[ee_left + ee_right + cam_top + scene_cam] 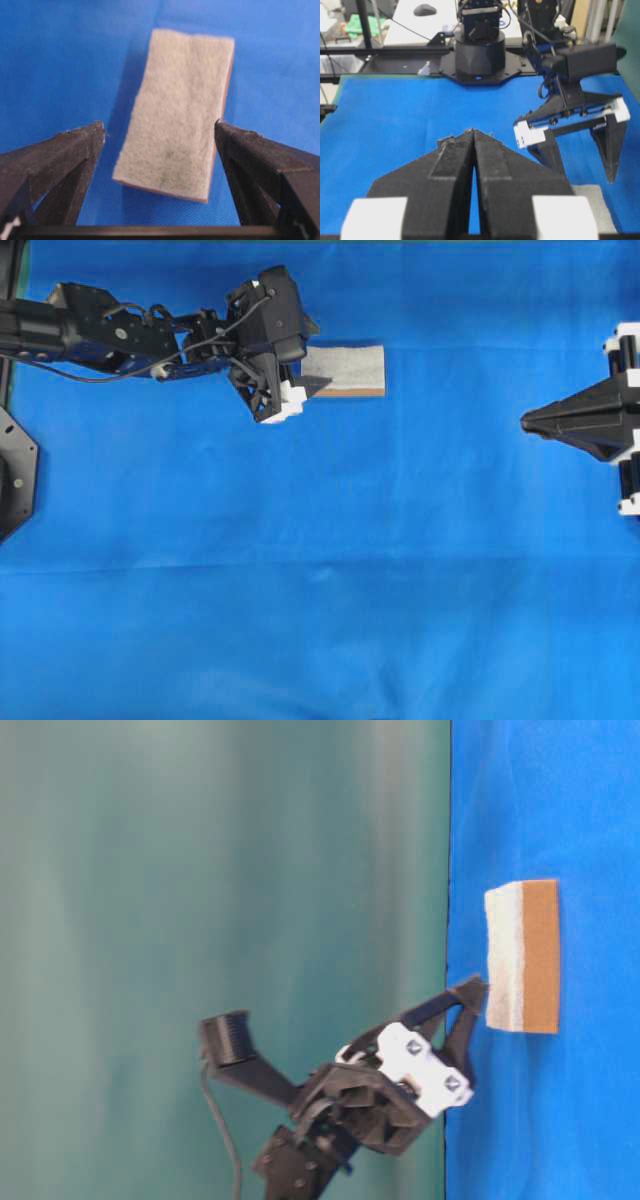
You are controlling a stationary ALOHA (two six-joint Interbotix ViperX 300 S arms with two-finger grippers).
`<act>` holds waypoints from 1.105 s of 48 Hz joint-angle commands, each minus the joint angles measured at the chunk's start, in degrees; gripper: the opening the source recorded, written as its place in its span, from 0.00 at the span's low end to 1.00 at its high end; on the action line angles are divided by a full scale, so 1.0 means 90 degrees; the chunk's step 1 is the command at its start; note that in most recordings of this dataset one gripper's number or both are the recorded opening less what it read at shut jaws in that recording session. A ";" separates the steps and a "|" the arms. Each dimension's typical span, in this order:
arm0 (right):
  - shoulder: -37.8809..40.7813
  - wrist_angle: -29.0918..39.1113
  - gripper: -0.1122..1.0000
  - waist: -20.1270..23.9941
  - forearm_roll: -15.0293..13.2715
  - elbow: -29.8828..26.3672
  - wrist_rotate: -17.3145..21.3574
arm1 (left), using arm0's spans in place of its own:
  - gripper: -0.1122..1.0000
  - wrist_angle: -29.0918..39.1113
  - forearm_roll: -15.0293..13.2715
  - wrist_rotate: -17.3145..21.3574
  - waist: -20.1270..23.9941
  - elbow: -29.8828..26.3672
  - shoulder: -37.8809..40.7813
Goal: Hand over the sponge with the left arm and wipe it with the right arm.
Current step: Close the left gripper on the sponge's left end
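From the far left of the overhead view the left arm (pixel 90 332) reaches in along the upper edge of the frame, a plain black jointed limb with a cable looped along it. Its end effector (pixel 290 375) sits just left of centre-top, white mounts showing, with the camera block riding above it. The fingers are spread wide and released, gripping nothing. In the left wrist view the two black fingertips (pixel 87 137) stand on either side of the near end of the sponge (pixel 177 107), the left one with a strip of blue showing between tip and pad, the right one overlapping the sponge's edge.

The sponge (pixel 345 370) lies flat on the blue-covered desk (pixel 320 590) in the upper middle of the overhead view, grey-white speckled face up, a thin orange-brown layer visible along its lower edge. Its left end is tucked under the left end effector. In the table-level view one black fingertip (pixel 468 995) is close beside the end of the sponge (pixel 522 957); whether it touches there I cannot tell.

Far over at the right edge of the overhead view, well apart from the sponge, the right arm's end effector (pixel 530 421) points leftward, clenched to a single point and empty. The right wrist view shows its fingers (pixel 452 165) pressed together.
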 commanded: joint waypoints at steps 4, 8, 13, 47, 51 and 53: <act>0.0059 0.0000 0.10 -0.0010 0.0020 -0.0117 0.0010 | 0.95 -0.0098 0.0000 0.0010 0.0000 -0.0088 0.0146; 0.0078 0.0010 0.10 -0.0020 0.0020 -0.0117 0.0010 | 0.95 -0.0117 0.0000 0.0010 0.0010 -0.0117 0.0273; 0.0098 0.0010 0.10 -0.0020 0.0020 -0.0117 0.0010 | 0.95 -0.0176 0.0000 0.0010 0.0049 -0.0166 0.0430; 0.0117 0.0020 0.10 -0.0020 0.0020 -0.0117 0.0010 | 0.86 -0.0176 0.0000 0.0020 0.0049 -0.0234 0.0742; 0.0137 0.0020 0.10 -0.0020 0.0020 -0.0117 0.0010 | 0.69 -0.0176 0.0000 0.0020 0.0049 -0.0205 0.0693; 0.0146 0.0020 0.10 -0.0020 0.0020 -0.0117 0.0010 | 0.59 -0.0176 0.0000 0.0029 0.0049 -0.0186 0.0654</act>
